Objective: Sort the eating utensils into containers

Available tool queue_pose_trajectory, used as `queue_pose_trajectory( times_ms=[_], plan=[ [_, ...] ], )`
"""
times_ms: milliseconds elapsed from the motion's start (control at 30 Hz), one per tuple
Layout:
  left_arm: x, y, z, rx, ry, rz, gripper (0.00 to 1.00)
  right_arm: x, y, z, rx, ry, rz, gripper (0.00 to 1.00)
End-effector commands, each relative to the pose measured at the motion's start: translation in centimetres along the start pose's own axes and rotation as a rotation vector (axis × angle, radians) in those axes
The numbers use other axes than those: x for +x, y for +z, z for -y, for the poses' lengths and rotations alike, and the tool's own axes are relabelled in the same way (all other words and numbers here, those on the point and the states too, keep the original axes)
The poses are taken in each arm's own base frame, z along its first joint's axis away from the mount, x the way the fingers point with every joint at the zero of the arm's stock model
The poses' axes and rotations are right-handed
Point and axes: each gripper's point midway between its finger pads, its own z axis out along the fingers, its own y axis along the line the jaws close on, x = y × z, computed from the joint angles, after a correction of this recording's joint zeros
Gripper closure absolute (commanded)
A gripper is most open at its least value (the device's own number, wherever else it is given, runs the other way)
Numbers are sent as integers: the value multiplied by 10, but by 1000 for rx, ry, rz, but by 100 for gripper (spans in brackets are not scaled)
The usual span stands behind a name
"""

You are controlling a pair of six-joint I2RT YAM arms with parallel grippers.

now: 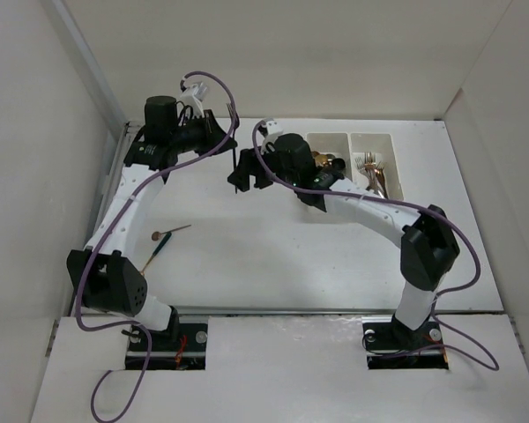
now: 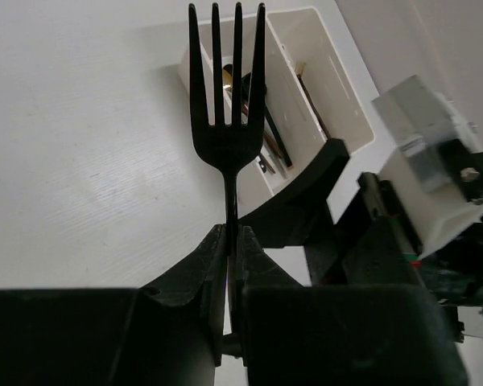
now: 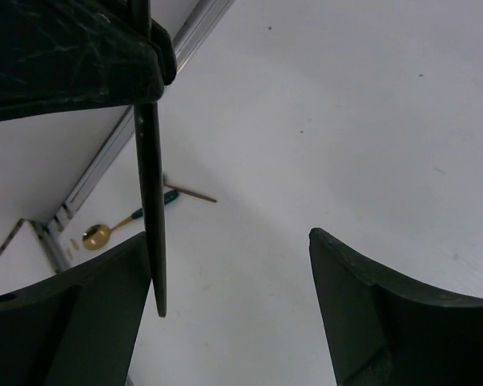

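My left gripper [image 1: 219, 132] [image 2: 232, 229] is shut on the handle of a black fork [image 1: 236, 169] [image 2: 225, 96] and holds it above the table. The fork's tines point toward the back wall, left of the two adjoining white bins [image 1: 348, 139] [image 2: 338, 88]. My right gripper [image 1: 245, 179] [image 3: 229, 241] is open, and the fork's handle end [image 3: 151, 201] hangs by its left finger without touching the right one. The left bin holds gold and dark utensils, the right bin silver and copper forks [image 1: 375, 172]. A gold spoon with a green handle [image 1: 153, 256] [image 3: 105, 232] and a thin copper utensil [image 1: 170, 232] [image 3: 190, 194] lie on the table at the left.
White walls enclose the table on the left, back and right. A metal rail [image 3: 105, 161] runs along the left edge. The right arm's elbow [image 1: 428, 242] stands over the right side of the table.
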Motion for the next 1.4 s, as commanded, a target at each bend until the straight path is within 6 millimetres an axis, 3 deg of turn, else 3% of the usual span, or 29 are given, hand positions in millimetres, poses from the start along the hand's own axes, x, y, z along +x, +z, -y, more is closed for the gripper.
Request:
queue_pose_trajectory(
  times_ms=[0,133,167,233,267,300,333,367,400,433,500,533,567,633,700,767,800,867,900,967,1000,1033,1067,1100,1133,1267,1367],
  plan=[
    [-4,-4,13,38,-13,27,100,-55,-4,-51,-215,69,147,18],
    [-3,-6,12,30,-13,31,100,-48,5,-52,-242,90,135,29],
    [0,-8,15,41,-13,26,100,-49,5,-50,-230,101,140,42],
    [4,-8,15,48,-29,15,100,-51,8,-51,-235,111,147,58],
    [4,-8,15,49,-29,15,100,-40,17,-47,-232,115,120,66],
    [4,-8,15,49,-29,15,100,-41,18,-51,-256,111,113,96],
    [4,-8,15,49,-29,15,100,-45,17,-54,-261,120,120,100],
    [7,-7,13,46,-35,8,99,-45,17,-54,-261,120,120,100],
    [8,-7,9,23,-29,8,77,-45,17,-54,-261,120,120,100],
    [5,-9,10,17,-23,19,68,-39,20,-44,-222,127,124,100],
    [9,-11,7,3,-15,16,63,-50,10,-37,-190,130,159,100],
    [13,-10,2,-17,-16,6,53,-53,7,-30,-170,134,169,100],
    [17,-9,-2,-29,-22,1,49,-53,4,-14,-133,143,174,100],
    [19,-8,-5,-42,-27,-3,43,-61,-7,-4,-116,146,194,100],
    [21,-7,-12,-76,-54,3,28,-62,-14,19,-74,148,202,100],
    [18,-10,-19,-129,-55,19,26,-73,-30,32,-45,152,235,100],
    [20,-11,-23,-150,-61,16,26,-71,-37,57,9,157,241,100],
    [22,-14,-38,-198,-79,20,27,-81,-59,78,59,165,281,100],
    [22,-17,-46,-223,-90,24,27,-77,-70,108,122,167,281,100],
    [26,-19,-56,-267,-61,10,27,-74,-88,141,218,115,245,100],
    [33,-24,-76,-356,-62,-11,27,-68,-96,161,288,110,211,100],
    [36,-26,-88,-413,-46,-27,27,-81,-116,196,420,107,227,100],
    [39,-30,-100,-476,-33,-44,27,-57,-128,222,522,127,119,100],
    [43,-44,-123,-601,-16,-74,28,-52,-140,243,593,97,72,100],
    [51,-48,-141,-672,-26,-106,28,-50,-163,275,710,105,51,100],
    [67,-72,-183,-845,-110,-159,27,-24,-211,339,968,113,-88,100],
    [95,-80,-203,-851,-232,-219,26,5,-217,366,1039,141,-207,100]
  ],
)
